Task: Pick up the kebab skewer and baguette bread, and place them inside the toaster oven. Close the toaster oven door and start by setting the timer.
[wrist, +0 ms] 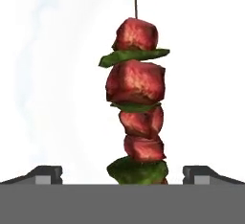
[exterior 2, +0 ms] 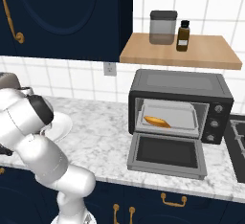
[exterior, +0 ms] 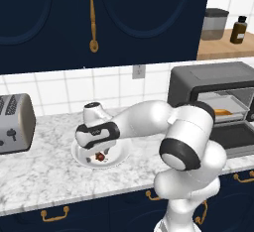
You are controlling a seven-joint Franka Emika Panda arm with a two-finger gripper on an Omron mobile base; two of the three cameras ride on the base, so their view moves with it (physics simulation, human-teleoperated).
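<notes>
The kebab skewer (wrist: 138, 98), red-brown meat chunks with green pieces on a thin stick, lies on a white plate (exterior: 116, 157). My gripper (wrist: 127, 176) is open and low over the plate, one fingertip (wrist: 48, 174) on each side of the skewer's near end. In the left base view the gripper (exterior: 97, 155) points down at the skewer (exterior: 101, 157). The toaster oven (exterior 2: 182, 86) stands to the right with its door (exterior 2: 165, 153) folded down flat. The golden baguette bread (exterior 2: 157, 121) lies on the tray inside the oven.
A silver two-slot toaster (exterior: 15, 122) stands at the left end of the marble counter (exterior: 44, 171). A wooden shelf (exterior 2: 182, 50) above the oven holds a grey canister (exterior 2: 163, 27) and a dark bottle (exterior 2: 182, 35). A stove edge (exterior 2: 238, 141) lies right of the oven.
</notes>
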